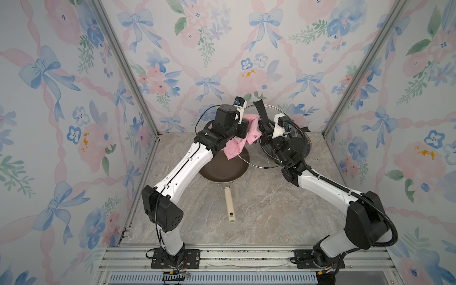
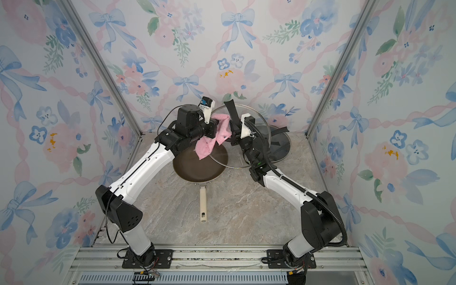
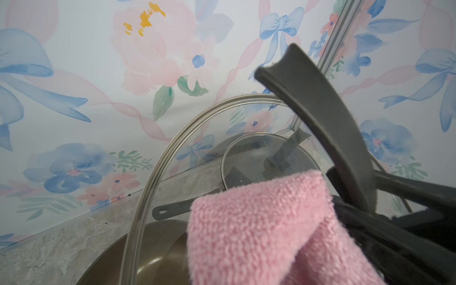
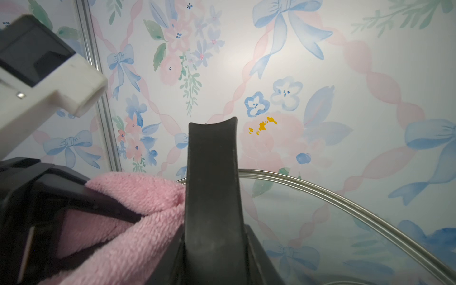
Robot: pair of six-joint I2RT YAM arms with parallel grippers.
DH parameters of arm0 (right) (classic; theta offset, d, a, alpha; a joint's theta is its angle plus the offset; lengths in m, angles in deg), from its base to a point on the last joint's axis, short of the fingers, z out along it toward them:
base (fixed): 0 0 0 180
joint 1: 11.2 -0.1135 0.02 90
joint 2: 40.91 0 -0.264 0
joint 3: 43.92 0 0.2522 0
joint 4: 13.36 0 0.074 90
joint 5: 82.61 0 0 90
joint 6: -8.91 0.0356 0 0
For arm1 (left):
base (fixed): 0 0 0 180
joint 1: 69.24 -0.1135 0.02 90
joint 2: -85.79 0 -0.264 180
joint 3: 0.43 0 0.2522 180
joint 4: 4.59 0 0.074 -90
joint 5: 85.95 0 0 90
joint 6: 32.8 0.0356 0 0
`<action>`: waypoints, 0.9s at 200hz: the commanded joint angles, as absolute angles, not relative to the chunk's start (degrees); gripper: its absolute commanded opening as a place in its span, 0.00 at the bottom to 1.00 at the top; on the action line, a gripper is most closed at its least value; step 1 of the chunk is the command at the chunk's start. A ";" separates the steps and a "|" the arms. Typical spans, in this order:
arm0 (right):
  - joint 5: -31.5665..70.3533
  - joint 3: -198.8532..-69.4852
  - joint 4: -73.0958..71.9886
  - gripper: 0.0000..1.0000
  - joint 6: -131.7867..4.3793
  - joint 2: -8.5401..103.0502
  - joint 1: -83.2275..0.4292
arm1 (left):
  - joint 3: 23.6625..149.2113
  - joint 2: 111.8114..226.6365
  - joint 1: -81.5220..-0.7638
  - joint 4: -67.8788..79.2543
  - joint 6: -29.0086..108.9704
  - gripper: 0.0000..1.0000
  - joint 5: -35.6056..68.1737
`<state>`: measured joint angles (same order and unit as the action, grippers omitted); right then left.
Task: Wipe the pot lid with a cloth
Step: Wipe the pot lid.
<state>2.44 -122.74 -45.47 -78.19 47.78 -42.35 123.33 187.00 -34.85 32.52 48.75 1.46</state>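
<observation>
The pot lid (image 1: 259,164) is clear glass with a metal rim and a black strap handle (image 1: 260,108). It is held tilted on edge above the table. My right gripper (image 1: 264,128) is shut on that handle (image 4: 212,197), one finger on each side. The pink fuzzy cloth (image 1: 237,145) is bunched in my left gripper (image 1: 248,124), which is shut on it. The cloth (image 3: 259,229) lies against the lid beside the handle and hides the left jaws in the left wrist view. A left finger (image 4: 98,202) pinches the cloth (image 4: 138,197) in the right wrist view.
A dark frying pan (image 1: 222,167) sits below the cloth, its cream handle (image 1: 230,204) pointing toward the front. A second glass lid (image 1: 303,145) lies flat on another pan at the back right. Floral walls stand close behind and on both sides.
</observation>
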 commanded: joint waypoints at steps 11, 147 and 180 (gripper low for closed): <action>9.06 -128.08 -58.18 0.00 -77.54 46.41 -42.56 | 119.40 189.11 -28.48 34.04 49.90 0.00 3.49; 9.27 -126.20 -47.86 0.00 -73.16 40.97 -41.42 | 114.66 184.45 -46.80 33.17 43.31 0.00 -7.03; -12.23 -130.62 -27.20 0.00 -31.67 41.73 -34.21 | 108.82 176.58 -46.92 26.82 42.91 0.00 -3.57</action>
<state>8.00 -124.05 -32.90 -66.26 45.90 -41.55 112.79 183.97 -46.39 28.98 42.13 -4.35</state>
